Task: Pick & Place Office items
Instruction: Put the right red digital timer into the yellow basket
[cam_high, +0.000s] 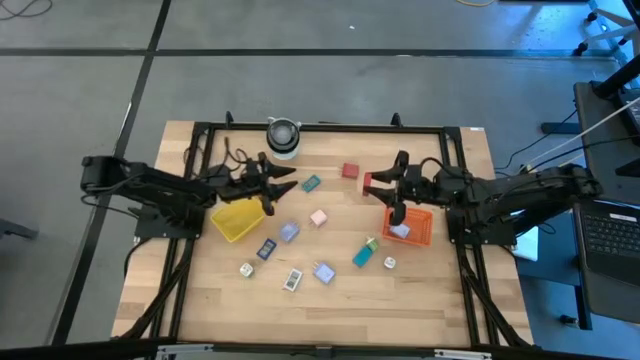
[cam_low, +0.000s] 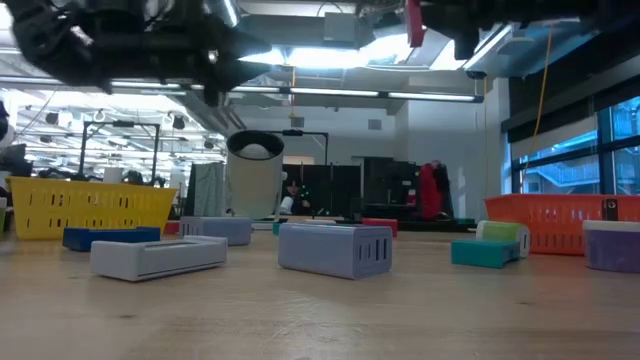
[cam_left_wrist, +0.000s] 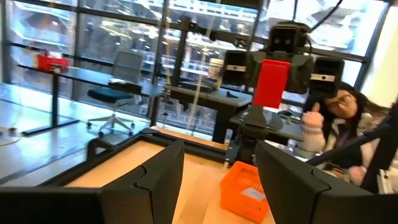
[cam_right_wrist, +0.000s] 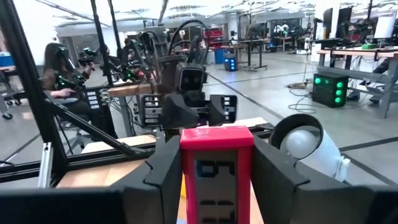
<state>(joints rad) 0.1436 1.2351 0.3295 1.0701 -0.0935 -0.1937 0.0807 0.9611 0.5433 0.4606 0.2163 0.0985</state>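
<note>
The right end effector (cam_high: 372, 184) grips a red block (cam_right_wrist: 216, 171) at one o'clock, the left end effector (cam_high: 283, 186) gapes empty, orange tray (cam_high: 424, 232) holds one piece, and about ten pieces (cam_high: 323, 271) wait on the bench (cam_high: 330, 300).

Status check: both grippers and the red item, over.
Right gripper shut on red item, raised beside orange tray. Left gripper open, empty, by yellow tray. Nothing blocking the orange tray.

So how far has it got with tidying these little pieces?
Barely started. One pale piece lies in the orange tray; the yellow tray looks empty. The right gripper holds a red piece in the air; the left gripper is open. About ten pieces, like the teal one, remain on the table.
</note>
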